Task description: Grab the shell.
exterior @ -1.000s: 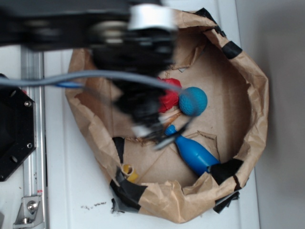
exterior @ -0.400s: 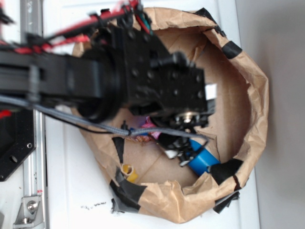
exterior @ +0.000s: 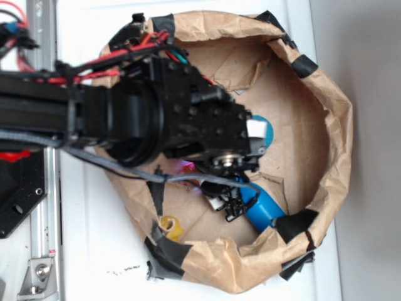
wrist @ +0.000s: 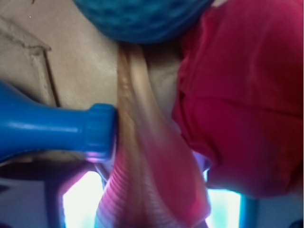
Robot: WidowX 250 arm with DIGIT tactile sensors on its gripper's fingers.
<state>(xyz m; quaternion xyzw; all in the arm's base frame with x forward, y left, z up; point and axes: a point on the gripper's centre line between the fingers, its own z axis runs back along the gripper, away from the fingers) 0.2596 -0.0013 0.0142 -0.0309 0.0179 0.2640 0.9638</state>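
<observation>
1. Two views show the robot's claw (exterior: 227,205) lowered deep into a paper-walled bin (exterior: 332,125) on the white counter (exterior: 94,251), the arm's black body hiding most of the floor beneath it
2. At the wrist, the shell (wrist: 152,180) fills the lower centre of the view, its ribbed tan spire running up between a blue pin (wrist: 52,126) touching its left side and a red paper wad (wrist: 242,95) pressing on its right; a blue ball (wrist: 142,16) sits at its far tip
3. Whether the claw is spread or closing cannot be told; no finger is clearly seen on the shell
4. Judged from this, the approach looks done, while the grip and lift remain
</observation>
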